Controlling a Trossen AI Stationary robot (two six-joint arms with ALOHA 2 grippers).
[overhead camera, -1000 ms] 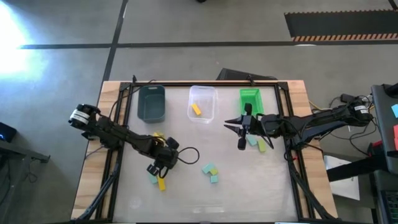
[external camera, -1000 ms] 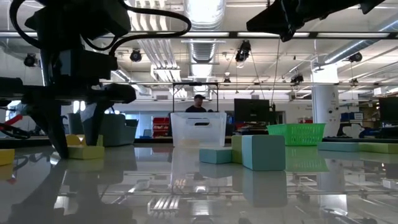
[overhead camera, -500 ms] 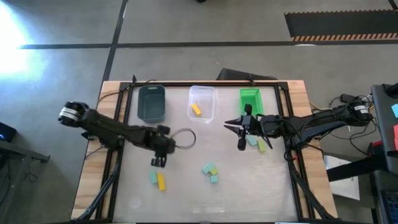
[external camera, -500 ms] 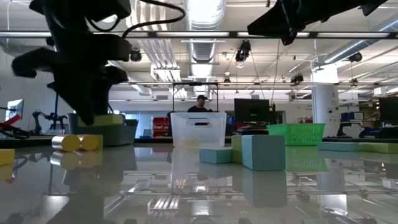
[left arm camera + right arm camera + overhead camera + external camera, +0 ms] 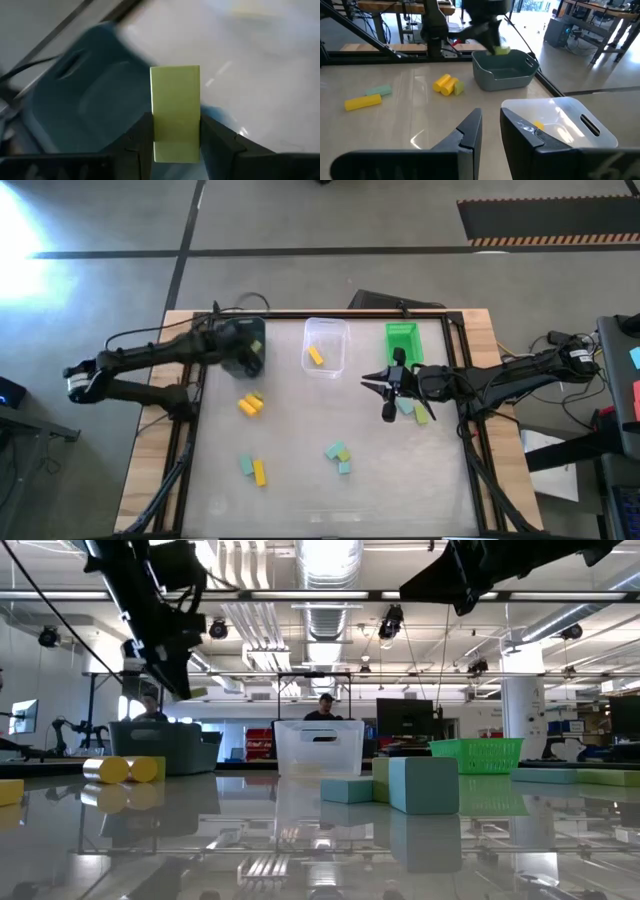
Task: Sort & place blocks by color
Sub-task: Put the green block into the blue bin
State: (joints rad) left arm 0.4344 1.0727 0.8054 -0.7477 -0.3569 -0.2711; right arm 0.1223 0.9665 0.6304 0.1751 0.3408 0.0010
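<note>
My left gripper (image 5: 250, 352) hangs over the dark teal bin (image 5: 240, 330) and is shut on a pale yellow-green block (image 5: 175, 112); the right wrist view also shows that block (image 5: 502, 50) above the bin (image 5: 505, 75). My right gripper (image 5: 491, 112) waits mid-table near the green bin (image 5: 402, 340), fingers a narrow gap apart, touching nothing. On the table lie yellow pieces (image 5: 248, 404), a teal and a yellow bar (image 5: 252, 469), a teal-mint cluster (image 5: 338, 455) and two blocks (image 5: 412, 411). A yellow block (image 5: 315, 356) lies in the clear bin (image 5: 325, 330). My left gripper pinches the pale yellow-green block between its two fingers (image 5: 142, 140), one on each long side face (image 5: 156, 135). It comes from above, slanting down toward the bin. The block is lifted clear and sticks out past the fingertips over the dark teal bin's opening.
The three bins stand in a row along the far edge. A dark frame rail (image 5: 190, 400) runs along the table's left and right sides, and cables trail beside them. Bare tabletop (image 5: 300, 500) lies toward the near edge. A person stands far off in the room (image 5: 320, 705).
My left gripper has risen from the table beside the yellow pieces and swung toward the far edge, ending over the dark teal bin. The pale yellow-green block went with it, lifted clear. The yellow pieces stayed on the table.
</note>
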